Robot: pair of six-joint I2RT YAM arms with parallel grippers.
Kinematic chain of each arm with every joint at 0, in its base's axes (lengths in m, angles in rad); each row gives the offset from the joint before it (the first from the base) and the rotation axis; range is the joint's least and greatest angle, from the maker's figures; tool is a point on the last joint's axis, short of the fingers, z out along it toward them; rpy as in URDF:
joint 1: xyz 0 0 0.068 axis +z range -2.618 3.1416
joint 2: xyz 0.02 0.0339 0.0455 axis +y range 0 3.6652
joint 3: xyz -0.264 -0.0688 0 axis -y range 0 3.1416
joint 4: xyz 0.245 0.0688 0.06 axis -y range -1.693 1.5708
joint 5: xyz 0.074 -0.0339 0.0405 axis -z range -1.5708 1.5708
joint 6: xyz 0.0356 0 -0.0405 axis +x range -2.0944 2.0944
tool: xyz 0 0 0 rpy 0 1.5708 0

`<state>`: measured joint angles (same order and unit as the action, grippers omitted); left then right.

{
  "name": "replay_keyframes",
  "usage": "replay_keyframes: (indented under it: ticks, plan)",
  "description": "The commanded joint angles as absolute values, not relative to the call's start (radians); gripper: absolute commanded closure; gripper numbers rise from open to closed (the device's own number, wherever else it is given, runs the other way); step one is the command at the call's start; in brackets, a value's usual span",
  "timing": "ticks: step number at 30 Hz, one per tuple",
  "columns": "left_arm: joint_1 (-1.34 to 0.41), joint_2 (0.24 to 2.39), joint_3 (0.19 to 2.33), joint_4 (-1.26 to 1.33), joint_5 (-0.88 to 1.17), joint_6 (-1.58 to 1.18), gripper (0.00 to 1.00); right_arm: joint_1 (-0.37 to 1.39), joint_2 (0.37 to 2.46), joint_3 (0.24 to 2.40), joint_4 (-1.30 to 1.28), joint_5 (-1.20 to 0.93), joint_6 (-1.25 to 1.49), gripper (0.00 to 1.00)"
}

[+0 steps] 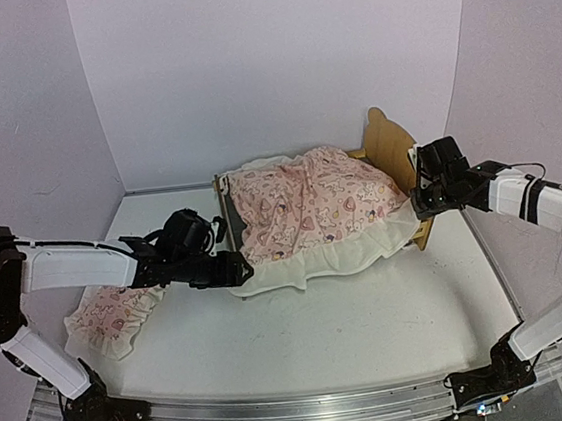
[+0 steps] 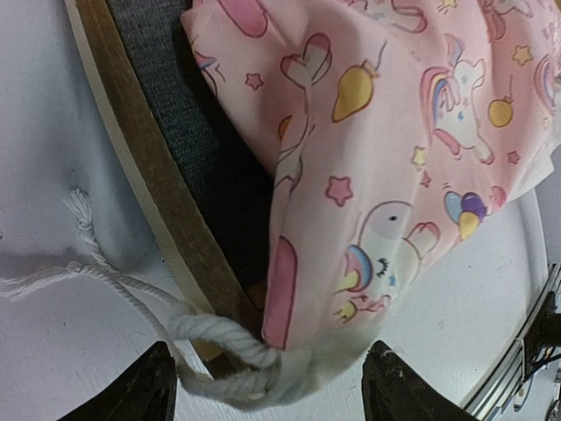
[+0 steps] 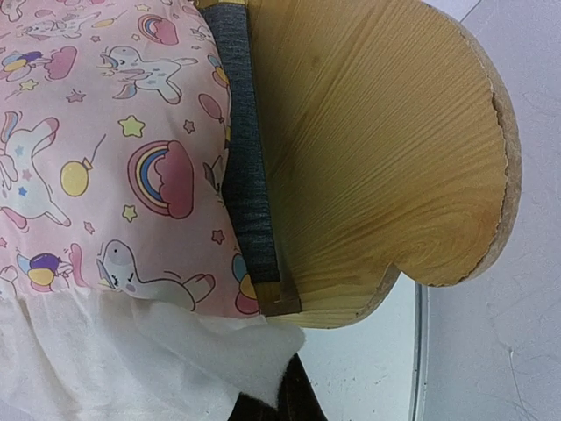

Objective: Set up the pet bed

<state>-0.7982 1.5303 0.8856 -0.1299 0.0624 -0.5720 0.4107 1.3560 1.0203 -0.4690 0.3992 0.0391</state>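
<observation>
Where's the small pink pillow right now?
Top view: the pillow lies on the table at the left, beside the left arm, apart from the pet bed.

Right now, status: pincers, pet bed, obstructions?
Left pincer open at footboard corner. Right pincer shut on blanket by headboard. Blanket covers pet bed; pillow on table.

Top view high behind, looking down on table [image 1: 373, 321], left wrist close over pet bed [image 1: 390, 144] footboard [image 2: 149, 175], right wrist close at headboard [image 3: 377, 149], blanket [image 1: 310, 202] in all three
</observation>
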Motion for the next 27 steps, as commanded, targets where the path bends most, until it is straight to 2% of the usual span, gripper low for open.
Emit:
replay_keyframes:
  ticks: [1,4,10,11,15,18,27]
  plan:
    - [-0.801,1.592,0.930,-0.054,0.084,-0.531,0.29,0.409,1.332,1.042,-0.427,0.398,0.038,1.00]
    - [-0.801,1.614,0.945,-0.033,0.100,-0.520,0.42,0.409,1.331,1.049,-0.425,0.360,0.043,1.00]
    - [-0.800,1.589,0.940,-0.080,0.050,-0.527,0.94,0.409,1.325,1.035,-0.423,0.458,0.043,1.00]
    - [-0.800,1.572,0.938,-0.095,0.039,-0.529,0.99,0.409,1.322,1.031,-0.425,0.512,0.046,1.00]
    - [-0.798,1.496,0.927,-0.127,0.029,-0.528,1.00,0.400,1.304,1.038,-0.426,0.643,0.044,1.00]
    - [-0.796,1.454,0.953,-0.181,-0.006,-0.512,1.00,0.388,1.302,1.069,-0.422,0.598,0.015,1.00]
    - [-0.734,1.490,0.986,-0.265,-0.098,-0.490,1.00,0.389,1.328,1.043,-0.443,-0.029,-0.009,1.00]
